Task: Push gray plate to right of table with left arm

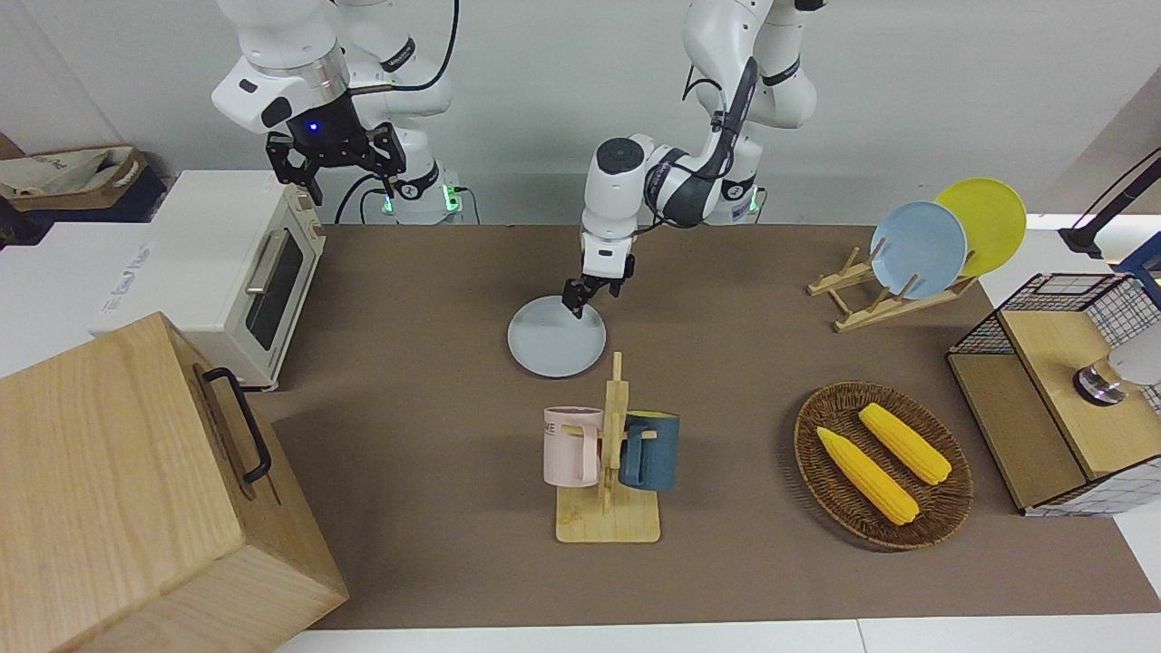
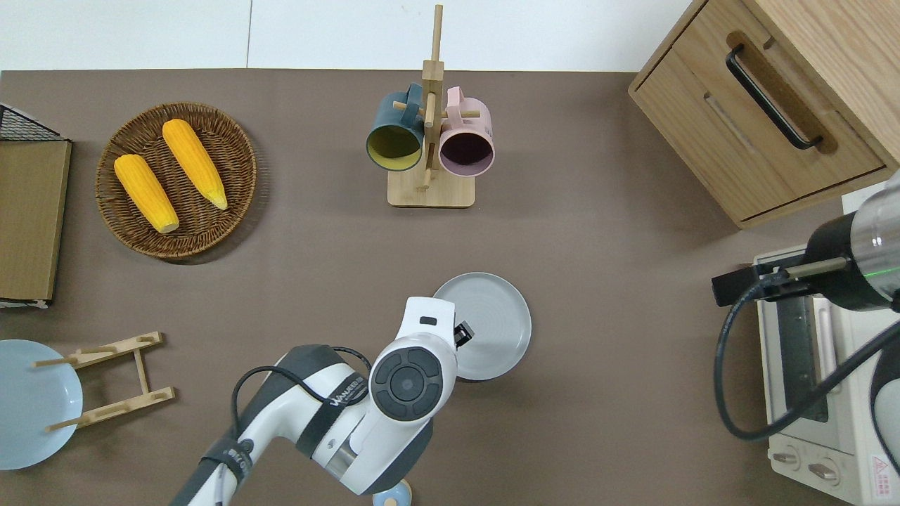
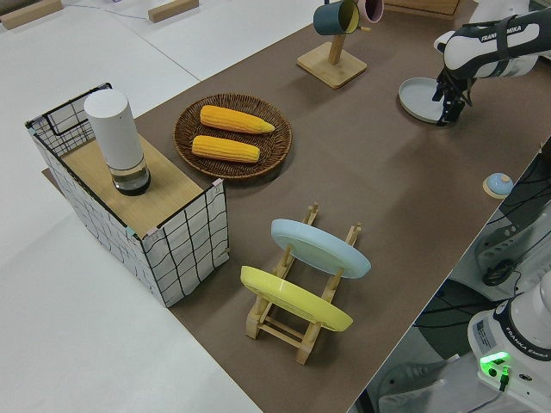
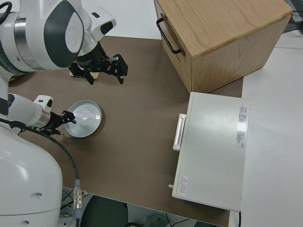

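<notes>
Left arm [image 1: 676,186] reaches low, its claw [image 1: 580,297] pointing down; right arm [image 1: 299,73] is parked, claw [image 1: 334,168] spread.

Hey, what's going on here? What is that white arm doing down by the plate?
The left arm's gripper is down at the edge of the gray plate, on the side toward the left arm's end of the table. The plate lies flat near the table's middle, on the robots' side of the mug rack. It has just opened its claw and risen a little from the plate. The right arm is parked.
</notes>
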Motion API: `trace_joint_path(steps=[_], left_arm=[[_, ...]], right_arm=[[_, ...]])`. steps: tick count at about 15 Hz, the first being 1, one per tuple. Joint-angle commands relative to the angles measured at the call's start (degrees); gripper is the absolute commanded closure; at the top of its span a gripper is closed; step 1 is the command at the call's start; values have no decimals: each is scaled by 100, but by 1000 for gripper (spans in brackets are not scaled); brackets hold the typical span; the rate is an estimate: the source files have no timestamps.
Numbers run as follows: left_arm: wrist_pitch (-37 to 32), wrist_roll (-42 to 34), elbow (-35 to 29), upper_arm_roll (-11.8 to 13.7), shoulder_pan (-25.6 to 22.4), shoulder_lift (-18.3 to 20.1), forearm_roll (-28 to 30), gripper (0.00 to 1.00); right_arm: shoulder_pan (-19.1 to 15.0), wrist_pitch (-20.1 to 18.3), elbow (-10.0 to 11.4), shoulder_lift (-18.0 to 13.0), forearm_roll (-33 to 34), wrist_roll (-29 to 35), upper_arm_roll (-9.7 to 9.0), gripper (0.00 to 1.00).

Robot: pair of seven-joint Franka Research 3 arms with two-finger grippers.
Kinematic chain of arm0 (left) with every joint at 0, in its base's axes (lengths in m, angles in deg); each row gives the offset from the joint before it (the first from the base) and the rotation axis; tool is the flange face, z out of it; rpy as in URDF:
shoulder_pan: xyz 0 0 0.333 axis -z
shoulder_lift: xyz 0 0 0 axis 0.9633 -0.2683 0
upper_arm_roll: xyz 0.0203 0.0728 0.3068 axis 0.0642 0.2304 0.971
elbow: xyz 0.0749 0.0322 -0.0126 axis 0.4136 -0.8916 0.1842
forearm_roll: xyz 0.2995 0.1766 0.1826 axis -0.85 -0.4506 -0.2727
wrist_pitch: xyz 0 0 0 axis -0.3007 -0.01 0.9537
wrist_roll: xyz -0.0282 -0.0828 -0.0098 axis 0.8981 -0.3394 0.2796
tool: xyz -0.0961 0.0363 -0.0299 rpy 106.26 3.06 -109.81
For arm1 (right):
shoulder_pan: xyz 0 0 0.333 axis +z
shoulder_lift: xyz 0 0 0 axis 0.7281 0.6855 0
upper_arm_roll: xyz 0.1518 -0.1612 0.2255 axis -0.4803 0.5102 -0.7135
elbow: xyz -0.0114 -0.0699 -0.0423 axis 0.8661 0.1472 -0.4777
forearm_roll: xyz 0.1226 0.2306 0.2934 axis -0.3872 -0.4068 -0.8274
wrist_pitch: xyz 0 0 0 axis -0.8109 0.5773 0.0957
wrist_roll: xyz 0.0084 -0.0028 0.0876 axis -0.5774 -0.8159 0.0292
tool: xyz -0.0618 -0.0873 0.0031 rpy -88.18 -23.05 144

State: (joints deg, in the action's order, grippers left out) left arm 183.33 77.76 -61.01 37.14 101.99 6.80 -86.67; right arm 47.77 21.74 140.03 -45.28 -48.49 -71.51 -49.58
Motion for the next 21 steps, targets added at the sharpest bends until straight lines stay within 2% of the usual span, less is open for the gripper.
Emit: trace_joint_path(steps=[1,4,6,10,13,15,18,21], left_arm=[[-1090,-1327,47,85,-512,781,161,0],[-2188,-2785,537,76,-1180,1037,390,0],[-2892,-3690,1003,94,-1715,1038,390,0],[-3860,-5414,1751,103,-2551,1046,372,0],[-4177,-6417,2067,111,-3053,1081,320,0],[-4432,-6796,2401,155,-3203,1064,293,0],[-4539,-6780,2788,401,-3230,1003,294,0],[-4539,-6824,2956,463,-3239,967,311,0]], right_arm=[[-113,-89,-50,-17,-25,74,-87,17],[-113,-89,-50,-17,-25,74,-96,17],[-113,-89,-50,-17,-33,74,-96,17],[-113,-89,-50,-17,-25,74,-96,17],[-113,-89,-50,-17,-33,74,-87,17],[-113,-89,-50,-17,-33,74,-87,17],[-113,-89,-50,-17,-33,74,-96,17],[-113,-89,-50,-17,-25,74,-96,17]])
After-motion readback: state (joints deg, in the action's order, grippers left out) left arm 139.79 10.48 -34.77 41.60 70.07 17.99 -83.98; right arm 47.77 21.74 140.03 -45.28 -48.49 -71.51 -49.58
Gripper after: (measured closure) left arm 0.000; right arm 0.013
